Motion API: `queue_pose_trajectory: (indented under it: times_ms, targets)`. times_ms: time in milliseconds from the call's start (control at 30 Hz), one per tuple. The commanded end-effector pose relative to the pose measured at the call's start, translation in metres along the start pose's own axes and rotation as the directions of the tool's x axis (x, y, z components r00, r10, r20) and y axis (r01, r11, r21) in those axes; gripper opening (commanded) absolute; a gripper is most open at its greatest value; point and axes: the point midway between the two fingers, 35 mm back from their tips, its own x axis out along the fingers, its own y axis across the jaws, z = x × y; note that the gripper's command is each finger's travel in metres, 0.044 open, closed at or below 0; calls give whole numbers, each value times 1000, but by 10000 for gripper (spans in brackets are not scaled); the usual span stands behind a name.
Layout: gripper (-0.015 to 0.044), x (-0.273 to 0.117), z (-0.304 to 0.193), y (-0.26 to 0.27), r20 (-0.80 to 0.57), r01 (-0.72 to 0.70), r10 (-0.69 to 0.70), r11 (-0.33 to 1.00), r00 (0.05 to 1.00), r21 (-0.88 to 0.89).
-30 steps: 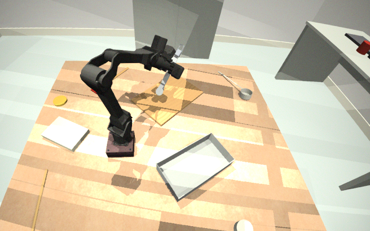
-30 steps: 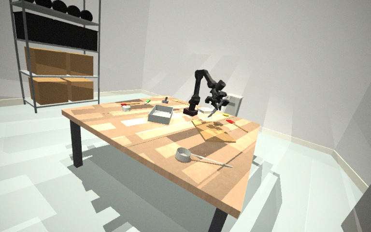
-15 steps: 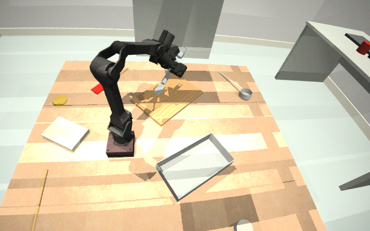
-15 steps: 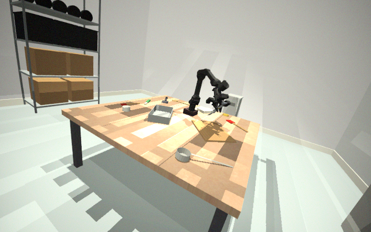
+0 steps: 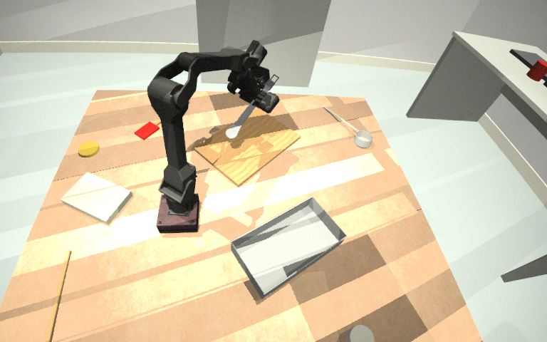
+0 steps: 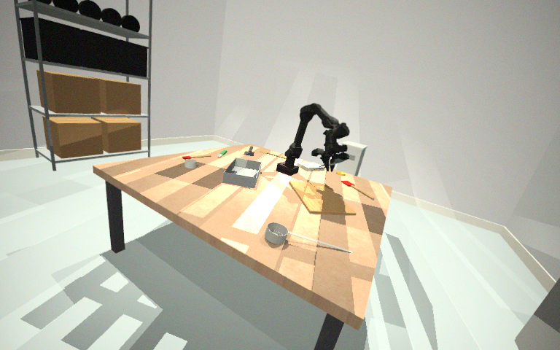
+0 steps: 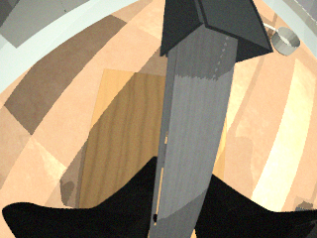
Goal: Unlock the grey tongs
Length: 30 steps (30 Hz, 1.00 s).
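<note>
In the top view, the hand (image 5: 263,96) (image 7: 172,163), nearly closed, grips the grey tongs (image 5: 243,117) (image 7: 198,109) aslant above the wooden board (image 5: 266,147) (image 6: 307,200) (image 7: 116,134).

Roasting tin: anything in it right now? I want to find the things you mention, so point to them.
Empty: the top view shows the roasting tin's (image 5: 285,248) (image 6: 240,179) floor bare, just light and shadow across it.

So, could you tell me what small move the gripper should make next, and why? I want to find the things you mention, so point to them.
Probably a gentle lowering toward the wooden board (image 5: 241,171) (image 6: 307,197) (image 7: 119,129), keeping the grip: the gripper (image 5: 263,100) is shut on the grey tongs (image 5: 244,117) (image 7: 198,109), which slant over the board with their pale end lowest, and they have yet to be laid down. Whether the lock has released, I cannot tell.
</note>
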Motion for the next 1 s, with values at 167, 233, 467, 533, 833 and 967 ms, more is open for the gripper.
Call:
queue_pose_trajectory:
  times_ms: [167, 233, 467, 533, 833, 967]
  targets:
    - [-150, 0, 1, 0, -114, -12, 12, 1000, 993, 4]
    - [-150, 0, 0, 0, -142, -13, 14, 1000, 990, 6]
    - [-150, 0, -3, -1, -237, -18, 21, 1000, 971, 15]
    - [-150, 0, -3, -2, -264, -19, 23, 1000, 964, 19]
    - [-150, -3, -8, -3, -382, -23, 35, 999, 924, 36]
    - [-150, -5, -11, -3, -432, -24, 41, 999, 901, 45]
